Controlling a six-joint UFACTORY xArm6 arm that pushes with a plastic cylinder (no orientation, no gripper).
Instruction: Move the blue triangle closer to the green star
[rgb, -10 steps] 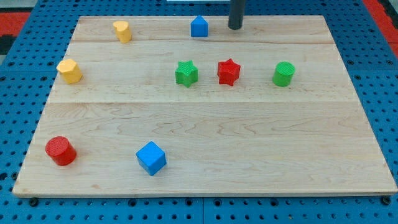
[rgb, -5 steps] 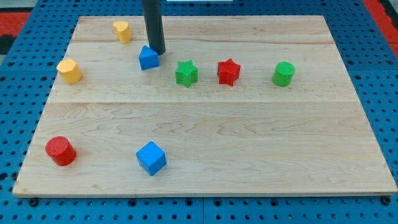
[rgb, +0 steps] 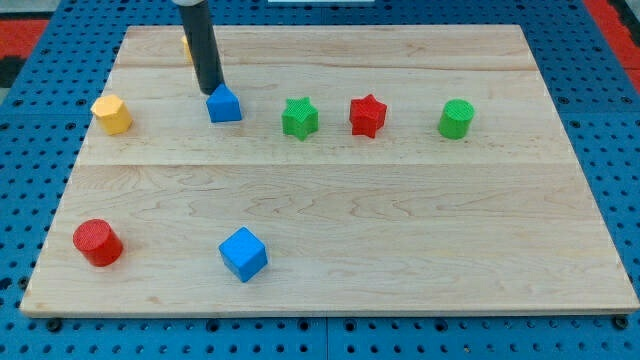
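The blue triangle (rgb: 225, 104) sits on the wooden board (rgb: 330, 220) in the upper left part, left of the green star (rgb: 299, 118) with a gap of about a block's width between them. My tip (rgb: 210, 90) is just above and left of the blue triangle, touching or nearly touching its top-left edge. The rod rises from there to the view's top.
A red star (rgb: 367, 115) and a green cylinder (rgb: 456, 118) lie right of the green star. A yellow block (rgb: 111, 114) is at the left, another yellow block (rgb: 187, 45) shows partly behind the rod. A red cylinder (rgb: 97, 242) and a blue cube (rgb: 243, 253) are at the bottom left.
My tip swept from the top right to the left, pushing the blue triangle from the top edge down and left, past the green star's left side.
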